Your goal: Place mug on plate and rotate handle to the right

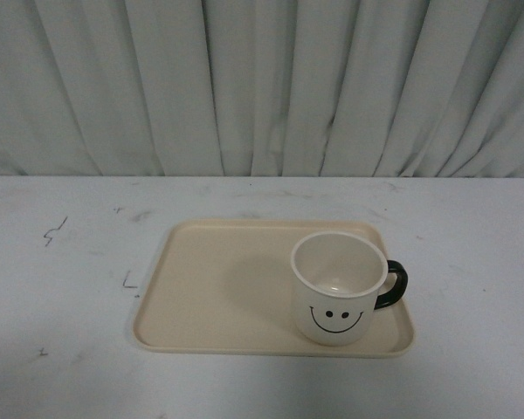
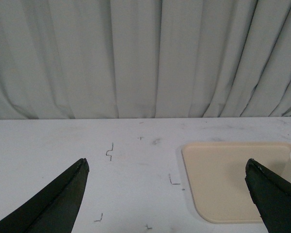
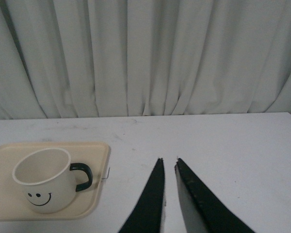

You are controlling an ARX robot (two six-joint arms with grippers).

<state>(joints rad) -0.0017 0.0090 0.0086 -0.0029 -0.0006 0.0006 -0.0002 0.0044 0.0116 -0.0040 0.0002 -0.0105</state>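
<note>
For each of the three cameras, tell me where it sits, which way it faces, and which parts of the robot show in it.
Front view: on the robot's body, looking down across the table at the mug on the plate, curtain behind; neither arm shows.
Left wrist view: on the left arm, facing the curtain; left gripper jaws wide apart, plate at the edge.
Right wrist view: on the right arm, facing the curtain; right gripper jaws nearly together, mug and handle off to the side.
All three share the plate.

My front view looks down and forward over the table [image 1: 61,367] toward the curtain [image 1: 262,87]. Both wrist views sit low and face the same curtain, sharing the plate [image 2: 218,179] with it.
</note>
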